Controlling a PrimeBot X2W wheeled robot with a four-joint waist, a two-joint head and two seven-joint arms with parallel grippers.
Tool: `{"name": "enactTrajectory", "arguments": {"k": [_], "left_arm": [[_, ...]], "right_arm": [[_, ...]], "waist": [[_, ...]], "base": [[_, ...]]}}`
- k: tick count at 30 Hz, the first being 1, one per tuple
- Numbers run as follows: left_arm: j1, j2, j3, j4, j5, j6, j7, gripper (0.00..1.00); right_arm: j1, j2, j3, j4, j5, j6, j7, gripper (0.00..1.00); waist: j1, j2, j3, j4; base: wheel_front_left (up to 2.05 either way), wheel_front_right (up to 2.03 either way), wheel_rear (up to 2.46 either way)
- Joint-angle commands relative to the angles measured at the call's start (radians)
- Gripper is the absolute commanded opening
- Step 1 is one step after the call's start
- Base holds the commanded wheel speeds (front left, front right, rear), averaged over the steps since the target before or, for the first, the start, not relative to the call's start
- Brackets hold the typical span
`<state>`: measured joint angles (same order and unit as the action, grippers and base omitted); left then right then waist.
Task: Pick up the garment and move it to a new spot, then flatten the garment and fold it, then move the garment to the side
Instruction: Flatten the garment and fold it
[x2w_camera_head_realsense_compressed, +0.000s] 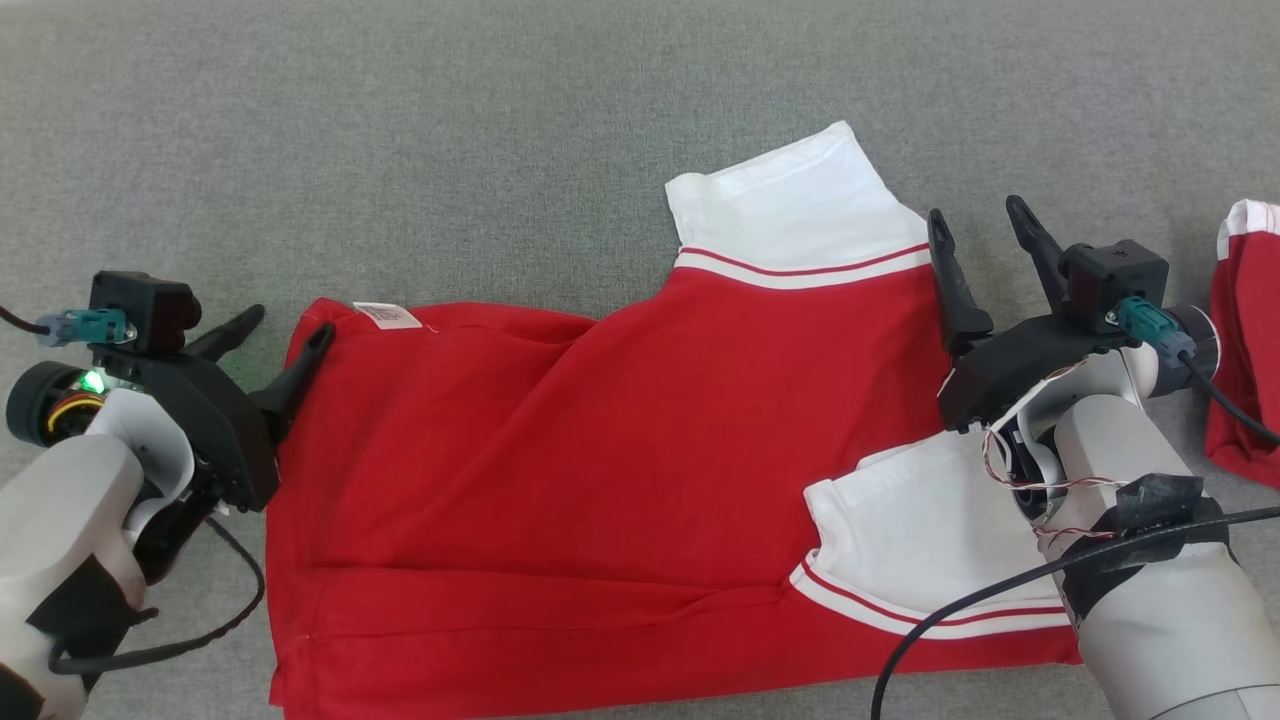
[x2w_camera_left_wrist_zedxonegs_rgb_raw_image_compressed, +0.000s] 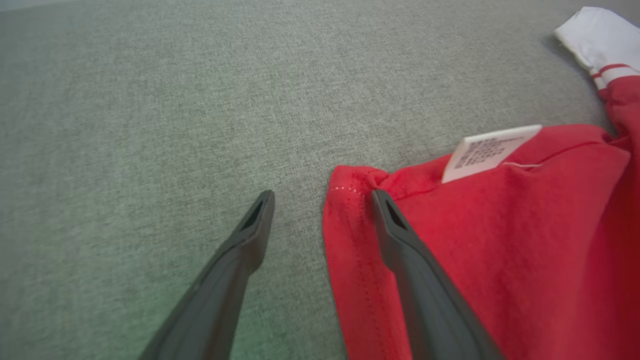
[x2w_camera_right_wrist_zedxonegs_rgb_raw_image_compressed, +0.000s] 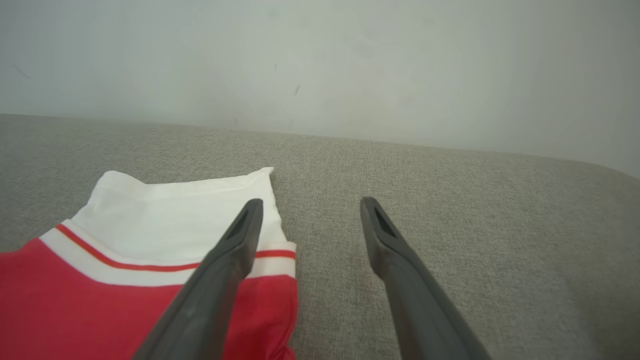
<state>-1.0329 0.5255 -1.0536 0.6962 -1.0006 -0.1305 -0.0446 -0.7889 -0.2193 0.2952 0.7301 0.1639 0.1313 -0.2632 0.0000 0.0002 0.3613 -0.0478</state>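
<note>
Garment (x2w_camera_head_realsense_compressed: 620, 450): a red shirt with white sleeves, lying spread on the grey cloth-covered bench (x2w_camera_head_realsense_compressed: 500, 120). Its long axis runs left to right across the head view, hem to the left and sleeves to the right.

At the left end, the left tool (x2w_camera_head_realsense_compressed: 288, 325) stands with jaws wide and holds nothing. In its wrist view the left tool (x2w_camera_left_wrist_zedxonegs_rgb_raw_image_compressed: 322, 195) straddles the far hem corner (x2w_camera_left_wrist_zedxonegs_rgb_raw_image_compressed: 357, 182), one finger over the bunched red edge and the other over bare bench. Whether the finger touches the cloth cannot be told. A white label (x2w_camera_head_realsense_compressed: 388, 315) lies just beside that corner.

Across the middle, the body shows a long crease and a ridge near the lower edge, so it is not yet flat. The upper sleeve (x2w_camera_head_realsense_compressed: 790, 200) points away from the robot, and the lower sleeve (x2w_camera_head_realsense_compressed: 920, 540) lies partly under the right forearm.

The right tool (x2w_camera_head_realsense_compressed: 975, 210) is also wide and empty. One finger lies over the sleeve's striped band and the other over bare bench.

Each arm is nearer its own end of the far edge, so the likely next move is a two-handed pinch there.

A second red cloth (x2w_camera_head_realsense_compressed: 1240, 340) lies apart at the far right.
</note>
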Motion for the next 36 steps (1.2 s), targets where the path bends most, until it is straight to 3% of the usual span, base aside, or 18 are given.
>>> {"name": "enactTrajectory", "arguments": {"k": [1,19,21,22,23,24,25,33,36], "left_arm": [[-0.012,0.007,-0.011,-0.005,-0.019,0.0,0.0,1.0],[-0.071,0.024,-0.193,0.009,-0.205,0.0,-0.008,1.0],[-0.072,0.024,-0.203,0.003,-0.22,0.0,0.0,0.85],[-0.072,0.024,-0.207,-0.002,-0.23,0.0,0.0,0.67],[-0.075,0.026,-0.21,-0.003,-0.235,0.0,-0.003,0.41],[-0.077,0.027,-0.211,-0.005,-0.241,0.0,-0.004,0.28],[-0.078,0.028,-0.213,-0.007,-0.248,0.0,-0.004,0.0],[-0.093,0.028,-0.219,-0.004,-0.255,0.0,-0.08,0.0],[-0.099,0.015,-0.221,0.003,-0.255,0.0,-0.129,0.0]], "right_arm": [[0.007,0.003,0.0,-0.002,-0.006,-0.001,0.0,1.0],[-0.017,0.017,0.017,-0.016,-0.007,-0.001,0.0,1.0],[-0.016,0.016,0.016,-0.018,-0.005,-0.001,0.0,1.0],[-0.015,0.016,0.015,-0.019,-0.005,-0.001,0.0,1.0],[-0.015,0.014,0.015,-0.02,-0.004,-0.001,0.0,1.0],[-0.016,0.013,0.013,-0.018,-0.003,-0.001,0.0,1.0],[-0.019,0.012,0.012,-0.017,-0.002,-0.001,0.0,1.0],[-0.063,0.009,0.023,0.032,0.008,-0.001,0.0,1.0],[-0.114,0.002,0.047,0.111,0.032,-0.001,0.0,1.0]], "waist": [[0.0,-0.0002,-0.002,0.001],[0.0,-0.0002,0.017,-0.024],[0.0,-0.0002,0.017,-0.027],[0.0,-0.0002,0.017,-0.029],[0.0,-0.0002,0.017,-0.03],[0.0,-0.0002,0.018,-0.03],[0.0,-0.0002,0.018,-0.03],[0.0,-0.0002,0.022,-0.011],[0.0,-0.0002,0.023,0.012]], "base": [[0.0,0.0,0.0],[0.0,0.0,0.0],[0.0,0.0,0.0],[0.0,0.0,0.0],[0.0,0.0,0.0],[0.0,0.0,0.0],[0.0,0.0,0.0],[0.0,0.0,0.0],[0.0,0.0,0.0]]}}
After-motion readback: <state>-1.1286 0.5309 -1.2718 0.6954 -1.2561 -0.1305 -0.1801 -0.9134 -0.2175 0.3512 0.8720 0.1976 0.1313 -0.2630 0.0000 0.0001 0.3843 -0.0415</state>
